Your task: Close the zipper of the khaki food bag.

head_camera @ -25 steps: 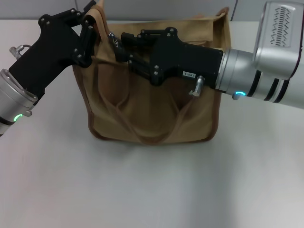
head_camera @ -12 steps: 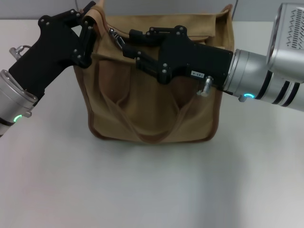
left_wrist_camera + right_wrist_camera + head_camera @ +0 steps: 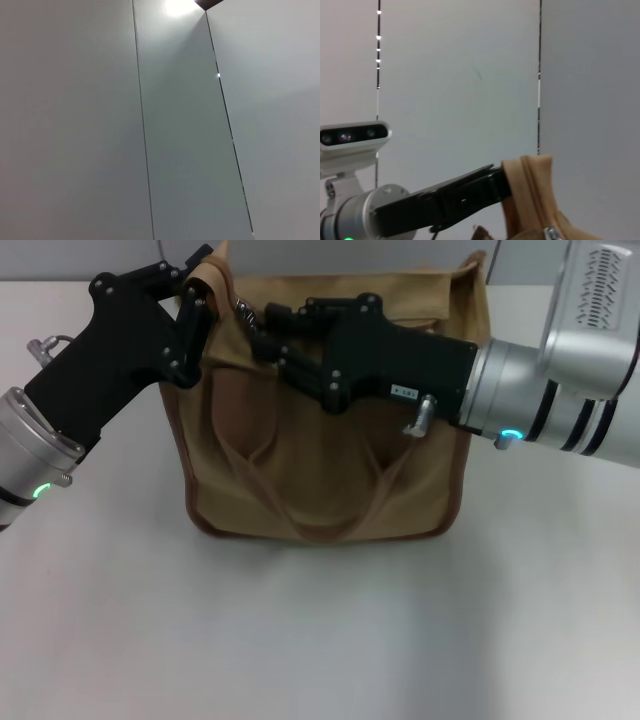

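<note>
a: canvas first. boxy tan khaki food bag [image 3: 320,470] with darker brown piping stands upright on the pale grey table [image 3: 320,640], one looped handle hanging slack down its front. soft cloth, likely light; it will sag or slide unless one end is pinned.

b: left gripper [image 3: 196,302]?

a: black, at the bag's top corner on the robot's left, fingers pressed onto the raised tan fabric there. the right wrist view shows that same black finger meeting the cloth peak [image 3: 522,172]. reads as the anchor hold.

b: and the khaki zip track?

a: zipper [image 3: 243,312] runs along the bag's top; its small shiny silver pull sits near the left end, close to the anchored corner. most of the track looks not yet closed, though the arm hides much of it.

b: right gripper [image 3: 262,328]?

a: reaching in from the right across the upper front, fingertips just beside the pull. they hang parted, not pinching the tab.

b: where to grip?

a: the metal tab itself: small, hard, probably slippery. pull along the track, cloth kept taut.
</note>
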`<control>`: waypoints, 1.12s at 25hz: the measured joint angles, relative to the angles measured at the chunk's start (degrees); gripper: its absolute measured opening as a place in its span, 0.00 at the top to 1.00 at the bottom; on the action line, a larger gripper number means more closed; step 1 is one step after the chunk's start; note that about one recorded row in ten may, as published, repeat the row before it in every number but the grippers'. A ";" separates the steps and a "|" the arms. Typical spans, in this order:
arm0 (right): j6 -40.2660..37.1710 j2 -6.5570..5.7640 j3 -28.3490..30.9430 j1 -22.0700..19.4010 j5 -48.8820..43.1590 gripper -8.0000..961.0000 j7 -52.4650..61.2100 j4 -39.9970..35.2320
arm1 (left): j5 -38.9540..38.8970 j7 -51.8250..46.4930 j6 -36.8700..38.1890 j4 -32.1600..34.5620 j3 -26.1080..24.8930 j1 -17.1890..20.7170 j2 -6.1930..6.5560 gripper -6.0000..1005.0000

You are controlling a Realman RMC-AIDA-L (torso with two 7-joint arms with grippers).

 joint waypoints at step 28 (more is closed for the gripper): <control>3.01 0.13 0.43 2.52 -4.82 0.86 10.35 -1.68 | 0.00 -0.09 0.22 0.04 0.97 -0.13 0.00 0.85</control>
